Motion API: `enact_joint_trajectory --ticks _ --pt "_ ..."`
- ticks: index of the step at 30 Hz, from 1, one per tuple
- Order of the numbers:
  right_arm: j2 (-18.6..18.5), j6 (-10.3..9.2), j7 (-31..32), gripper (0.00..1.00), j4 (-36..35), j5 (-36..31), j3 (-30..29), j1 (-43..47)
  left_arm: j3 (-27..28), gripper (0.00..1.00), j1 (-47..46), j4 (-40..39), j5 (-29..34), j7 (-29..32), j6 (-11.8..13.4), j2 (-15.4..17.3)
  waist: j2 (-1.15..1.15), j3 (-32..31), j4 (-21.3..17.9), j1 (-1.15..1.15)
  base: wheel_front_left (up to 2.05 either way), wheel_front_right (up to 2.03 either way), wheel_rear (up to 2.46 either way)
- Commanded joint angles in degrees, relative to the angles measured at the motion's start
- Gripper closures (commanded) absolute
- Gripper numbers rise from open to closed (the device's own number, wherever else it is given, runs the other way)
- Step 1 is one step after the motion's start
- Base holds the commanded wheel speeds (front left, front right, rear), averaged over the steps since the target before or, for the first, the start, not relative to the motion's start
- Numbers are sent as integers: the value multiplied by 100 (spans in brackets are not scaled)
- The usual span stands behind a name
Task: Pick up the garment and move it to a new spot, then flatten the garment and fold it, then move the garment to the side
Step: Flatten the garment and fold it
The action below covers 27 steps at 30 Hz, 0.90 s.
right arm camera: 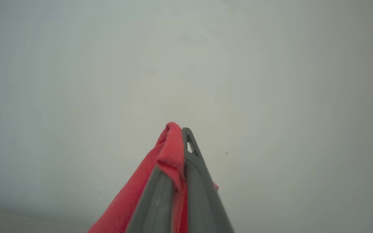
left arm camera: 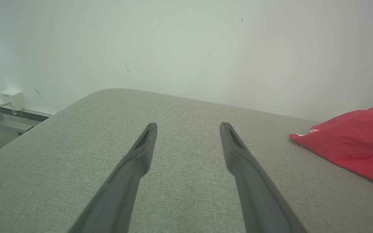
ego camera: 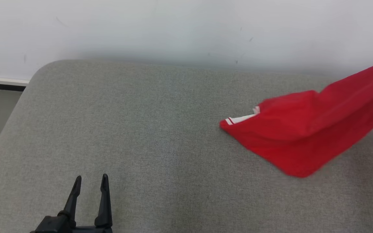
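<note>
The 2 right fingers (right arm camera: 199, 187) are pressed together and pinch a bunched fold of the red garment (right arm camera: 170, 145). The cloth rises to the fingertips between them and drapes down along the side of 1 finger. Behind this grip, the right wrist view has a plain pale wall (right arm camera: 76, 81). The 2 left fingers (left arm camera: 141, 155) are spread wide with nothing between them and point across bare grey fabric. In the head view, the left fingers (ego camera: 104, 200) stand at the lower left above the grey fabric-covered counter (ego camera: 141, 123), well apart from the garment (ego camera: 303, 139). The garment is on the right side of the counter. Its lower end rests on the surface and ends in a corner pointing left. The remaining cloth stretches upward to the right edge of the head view, off the surface. A white striped trim (ego camera: 241, 119) shows at the upper edge of the resting end. In the left wrist view, the garment (left arm camera: 351, 142) lies to the right of the fingers, apart from them. The counter has a rounded far-left corner and stands against the white wall (ego camera: 186, 29). A small white box (left arm camera: 11, 99) is mounted low on the wall, left of the counter.
</note>
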Motion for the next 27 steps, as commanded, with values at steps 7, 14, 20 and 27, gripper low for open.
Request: enact_joint_trajectory --ticks 7,14,20,27 --pt "-281 -15 325 100 -477 -34 303 -470 -50 0 67 22 -52 -17 28 2 0 -64 45 0 0 0 0" --pt "360 -15 524 100 -905 -88 893 -433 -118 0 7 41 -120 -17 37 3 0 -25 121 0 0 0 0" --pt "1304 -15 446 100 -834 -10 1438 -396 -182 0 -118 70 -170 -17 41 2 0 39 286 0 0 0 0" --pt "2497 -15 187 100 -127 52 2388 -611 -400 0 -273 127 -276 -17 78 4 0 163 683 0 0 0 0"
